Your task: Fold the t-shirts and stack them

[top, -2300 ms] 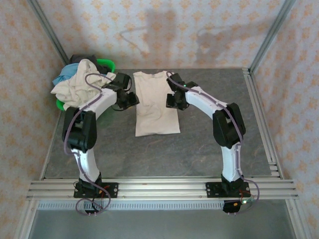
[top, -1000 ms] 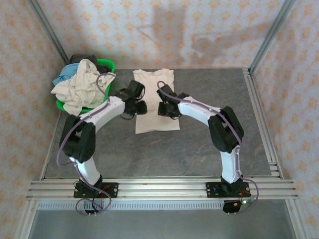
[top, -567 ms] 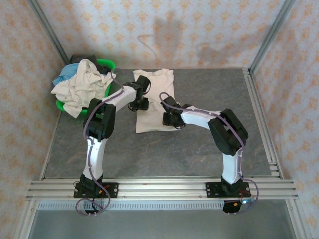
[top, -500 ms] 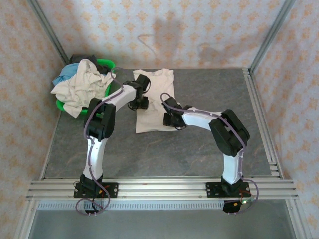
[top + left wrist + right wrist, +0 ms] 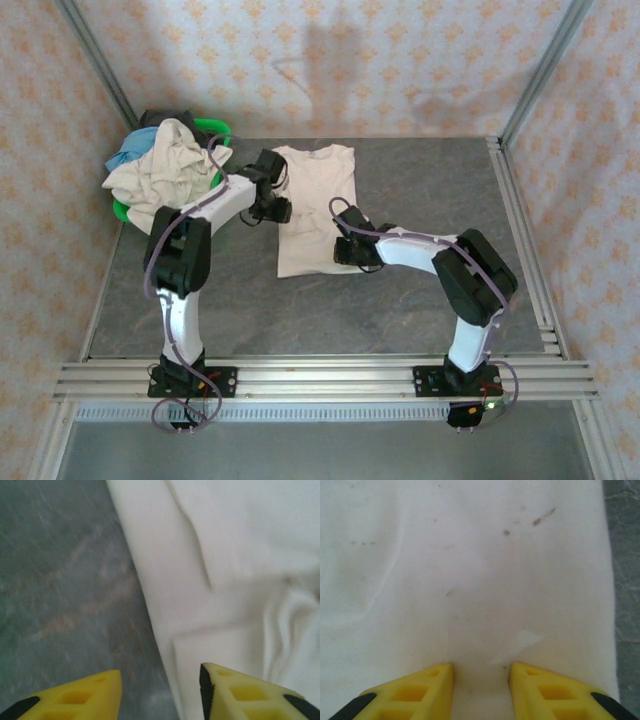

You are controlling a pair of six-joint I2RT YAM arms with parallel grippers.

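A cream-white t-shirt [image 5: 315, 205] lies flat in the middle of the table [image 5: 430, 200]. The left gripper [image 5: 160, 670] is spread wide across the shirt's left edge, with one finger over bare table. The right gripper [image 5: 481, 666] is parted, grasping nothing, above the cloth near its lower right corner. More shirts [image 5: 160, 175] are heaped in the green basket [image 5: 215, 126].

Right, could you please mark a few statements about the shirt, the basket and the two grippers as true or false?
1. A cream-white t-shirt lies spread on the table. True.
2. The left gripper is shut on a sleeve. False: it is open, one finger over the table and the other over the shirt's edge.
3. The green basket holds a heap of shirts. True.
4. The right gripper is above the basket. False: it is open over the spread t-shirt, close to its right edge.
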